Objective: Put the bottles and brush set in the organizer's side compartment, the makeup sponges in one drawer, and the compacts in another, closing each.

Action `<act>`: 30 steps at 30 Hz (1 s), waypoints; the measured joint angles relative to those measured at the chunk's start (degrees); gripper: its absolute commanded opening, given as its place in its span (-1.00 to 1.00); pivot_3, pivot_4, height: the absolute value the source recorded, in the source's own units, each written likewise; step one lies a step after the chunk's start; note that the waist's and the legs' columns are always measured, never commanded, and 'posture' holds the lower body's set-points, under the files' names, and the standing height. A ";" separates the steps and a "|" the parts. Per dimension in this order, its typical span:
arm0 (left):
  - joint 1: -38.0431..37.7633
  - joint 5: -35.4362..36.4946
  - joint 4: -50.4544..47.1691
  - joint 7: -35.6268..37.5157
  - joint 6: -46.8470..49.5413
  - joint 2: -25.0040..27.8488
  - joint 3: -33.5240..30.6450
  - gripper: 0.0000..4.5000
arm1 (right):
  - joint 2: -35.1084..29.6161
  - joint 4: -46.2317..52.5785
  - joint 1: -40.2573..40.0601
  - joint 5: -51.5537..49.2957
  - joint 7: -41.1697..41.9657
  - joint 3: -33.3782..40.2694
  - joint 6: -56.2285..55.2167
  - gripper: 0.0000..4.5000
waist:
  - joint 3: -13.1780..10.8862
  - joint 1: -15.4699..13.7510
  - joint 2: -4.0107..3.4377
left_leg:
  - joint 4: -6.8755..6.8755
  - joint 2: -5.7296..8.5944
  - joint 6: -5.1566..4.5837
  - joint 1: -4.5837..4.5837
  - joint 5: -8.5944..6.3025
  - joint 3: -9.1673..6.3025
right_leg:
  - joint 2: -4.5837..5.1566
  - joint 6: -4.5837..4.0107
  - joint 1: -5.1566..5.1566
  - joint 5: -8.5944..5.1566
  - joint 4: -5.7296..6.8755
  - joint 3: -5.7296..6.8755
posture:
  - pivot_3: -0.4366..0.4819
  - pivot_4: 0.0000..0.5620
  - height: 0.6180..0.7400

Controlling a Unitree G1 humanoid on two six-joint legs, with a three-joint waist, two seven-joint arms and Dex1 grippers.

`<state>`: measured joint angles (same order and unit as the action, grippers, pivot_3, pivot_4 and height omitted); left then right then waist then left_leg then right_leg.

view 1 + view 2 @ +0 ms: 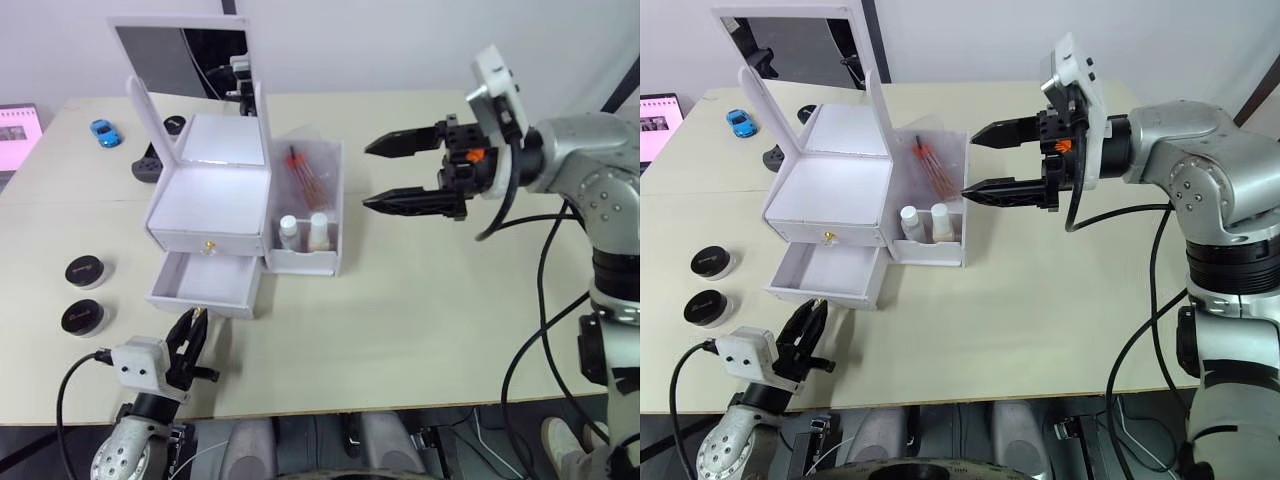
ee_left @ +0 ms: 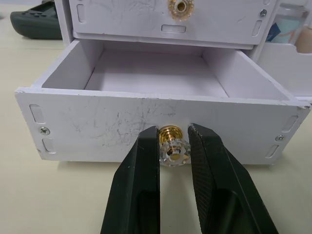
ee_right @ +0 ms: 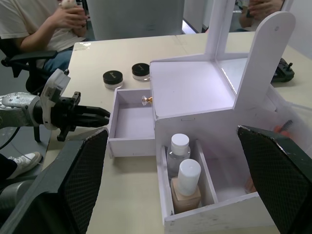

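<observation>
Left wrist view puts the left pincer (image 2: 174, 161) nearest, at the desk's (image 1: 400, 340) front edge, its fingers (image 2: 139, 185) closing either side of the lower drawer's clear gold-stemmed knob (image 2: 171, 147), touching or all but touching it. That lower drawer (image 1: 205, 285) stands pulled out and looks empty, while the upper drawer (image 1: 205, 243) is shut. By my reading the drawer step is in hand: the drawer is open for loading, and the next move calls for letting go of the knob and fetching something to put in. Two black-lidded compacts (image 1: 84, 293) wait near the desk's left edge. Farther back, in the organizer's (image 1: 210, 190) side compartment (image 1: 306, 215), two bottles (image 1: 303, 231) stand upright with the brush set (image 1: 298, 170) behind them. The right pincer (image 1: 402, 172) hovers spread wide and empty, just beside that compartment. No brand or label on anything can be read.
</observation>
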<state>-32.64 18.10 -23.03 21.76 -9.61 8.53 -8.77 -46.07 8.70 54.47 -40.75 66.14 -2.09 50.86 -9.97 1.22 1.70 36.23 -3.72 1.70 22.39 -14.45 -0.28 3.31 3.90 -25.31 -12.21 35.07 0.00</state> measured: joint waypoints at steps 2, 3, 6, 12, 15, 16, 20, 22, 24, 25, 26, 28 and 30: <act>-0.50 0.18 0.38 0.73 -0.92 0.00 0.01 -0.86 | 0.00 0.05 0.00 -0.02 -0.12 0.01 0.07 1.00 | 0.00 0.01 0.00 | -0.01 0.00 0.00 0.00 0.00 0.01 | 0.00 0.00 0.00 0.00 0.00 0.00 | -0.05 -0.47 0.75; -0.82 0.30 0.45 0.98 -1.20 0.00 0.01 -0.86 | 0.00 0.10 0.00 -0.03 -0.24 0.01 0.10 1.00 | 0.00 0.01 0.00 | -0.01 0.00 -0.01 0.00 0.00 0.01 | 0.00 0.00 0.00 0.00 -0.01 0.00 | -0.05 -0.47 0.75; -2.16 0.86 0.50 1.86 -2.33 0.00 0.01 -0.86 | 0.00 0.30 -0.02 -0.06 -0.55 0.01 0.14 1.00 | 0.00 -0.02 0.00 | -0.01 0.00 -0.02 0.00 -0.01 0.02 | 0.00 0.00 0.00 -0.01 -0.02 0.00 | -0.05 -0.47 0.75; -2.85 1.76 0.32 2.18 -2.12 0.47 0.05 -0.40 | 0.01 1.26 -0.79 -0.65 -1.14 0.16 1.04 1.00 | 0.00 -0.02 0.00 | 0.00 0.00 -0.02 0.00 -0.02 0.02 | 0.01 0.01 0.00 -0.01 -0.02 0.00 | -0.05 -0.47 0.75; -5.04 4.41 -0.04 4.54 -0.73 2.11 0.07 0.21 | 0.04 1.27 -1.57 -1.01 -1.25 0.23 1.19 1.00 | 0.00 0.05 0.00 | -0.02 0.00 -0.02 0.00 -0.02 0.02 | 0.00 0.01 -0.02 -0.01 -0.02 0.00 | -0.05 -0.47 0.75; -6.29 5.83 -0.73 5.59 -0.30 3.01 -0.19 0.45 | 0.07 1.24 -1.86 -1.02 -1.27 0.26 1.12 1.00 | 0.00 0.04 0.01 | -0.03 -0.01 -0.03 0.00 -0.03 0.02 | 0.00 0.01 -0.03 -0.02 -0.03 0.00 | -0.05 -0.47 0.75; -12.53 13.38 -5.36 10.28 2.18 8.36 -5.94 0.98 | 0.50 1.15 -3.27 -0.78 -1.17 0.29 -0.50 1.00 | -0.04 0.00 0.02 | -0.05 -0.04 -0.03 0.01 -0.03 0.02 | 0.00 0.02 -0.08 -0.04 -0.03 0.00 | -0.05 -0.47 0.75; -15.17 17.78 -6.43 12.57 3.68 12.61 -12.67 0.98 | 0.59 1.17 -5.48 -0.27 -1.15 0.35 -2.00 1.00 | -0.07 -0.18 0.05 | -0.02 -0.04 -0.02 0.01 -0.03 -0.04 | 0.01 0.02 -0.11 -0.04 -0.03 0.06 | -0.05 -0.47 0.75; -14.89 21.77 -6.38 13.09 5.57 16.03 -18.88 0.98 | 0.89 1.41 -7.93 0.04 -1.30 0.84 -3.82 1.00 | -0.10 -0.47 0.04 | 0.05 -0.04 0.00 -0.01 -0.04 -0.10 | 0.03 0.03 -0.21 -0.04 -0.04 0.13 | -0.05 -0.47 0.75; -14.19 23.90 -6.25 13.04 6.62 18.42 -23.00 0.98 | 1.19 1.50 -9.39 0.07 -1.42 0.90 -4.57 1.00 | -0.11 -0.53 0.06 | 0.13 -0.05 0.16 -0.01 -0.13 -0.18 | 0.04 0.03 -0.20 -0.05 -0.08 0.20 | -0.05 -0.47 0.75; -12.64 26.18 -6.01 13.20 7.90 20.66 -26.32 0.98 | 1.17 2.21 -11.37 0.08 -1.46 1.39 -5.62 1.00 | -0.15 -0.58 -0.04 | 0.12 -0.04 0.19 -0.01 -0.15 -0.18 | 0.07 0.03 -0.11 -0.05 -0.23 0.21 | -0.05 -0.47 0.75; -9.52 28.89 -4.79 13.71 10.02 24.05 -30.03 0.98 | 1.16 2.88 -14.49 0.03 -1.32 2.15 -7.23 1.00 | -0.20 -0.36 -0.31 | 0.11 -0.03 0.20 -0.01 -0.15 -0.12 | 0.10 0.02 0.03 -0.04 -0.68 0.22 | -0.05 -0.47 0.75; -4.33 28.81 -2.21 14.46 13.38 29.43 -30.52 0.98 | 1.20 5.32 -21.30 -1.18 -0.85 6.33 -9.31 1.00 | -0.18 -0.61 -0.26 | 0.12 0.01 0.04 0.04 -0.04 -0.04 | 0.17 0.01 0.41 -0.02 -0.84 0.22 | -0.05 -0.47 0.75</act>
<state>-36.97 46.91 -25.24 36.21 3.77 37.96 -39.29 -44.87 14.02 33.17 -41.93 65.29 4.24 41.55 -10.15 0.60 1.44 36.35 -3.71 1.75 22.43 -14.49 -0.32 3.48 3.91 -24.91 -12.23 34.23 0.22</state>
